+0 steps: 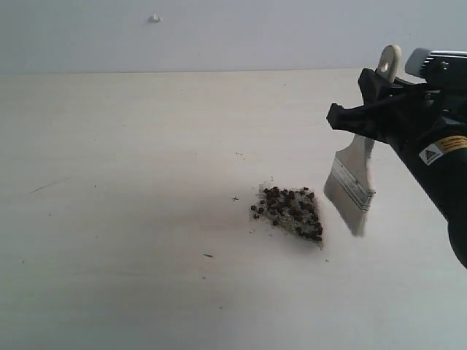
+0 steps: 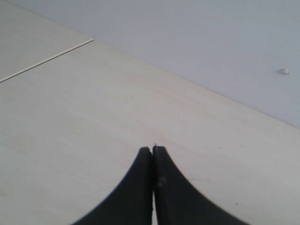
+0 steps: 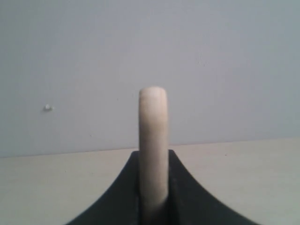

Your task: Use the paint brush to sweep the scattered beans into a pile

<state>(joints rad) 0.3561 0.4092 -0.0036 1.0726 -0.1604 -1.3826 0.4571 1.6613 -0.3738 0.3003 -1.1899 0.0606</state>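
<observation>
Item 1. Pale wood-grain counter (image 1: 109, 146), backed by a plain grey wall (image 1: 233, 33) along its far edge. The wall carries one small white stud (image 1: 155, 17).

Item 2. Tiny round reddish-brown beans (image 1: 273, 195), mixed with fine whitish crumbs. I see them gathered in one dense pile (image 1: 293, 215) on the counter. It sits right of the middle, about midway between the far and near edges. A few dark specks (image 1: 208, 255) lie apart from it toward the left edge.

Item 3. Flat wide paint brush (image 1: 352, 182) with a pale wooden handle holed at the end, a silver metal ferrule and off-white bristles. It hangs tilted with the bristles down, just beside the pile on its right-edge side. I cannot tell whether the bristles touch the counter.

Item 4. Black right gripper (image 1: 371, 109), clamped on the brush handle. My right wrist view shows the handle (image 3: 153, 131) upright between the two fingers.

Item 5. Black left gripper (image 2: 152, 150), closed fingertip to fingertip with nothing between, above bare counter. It is out of the exterior view.
</observation>
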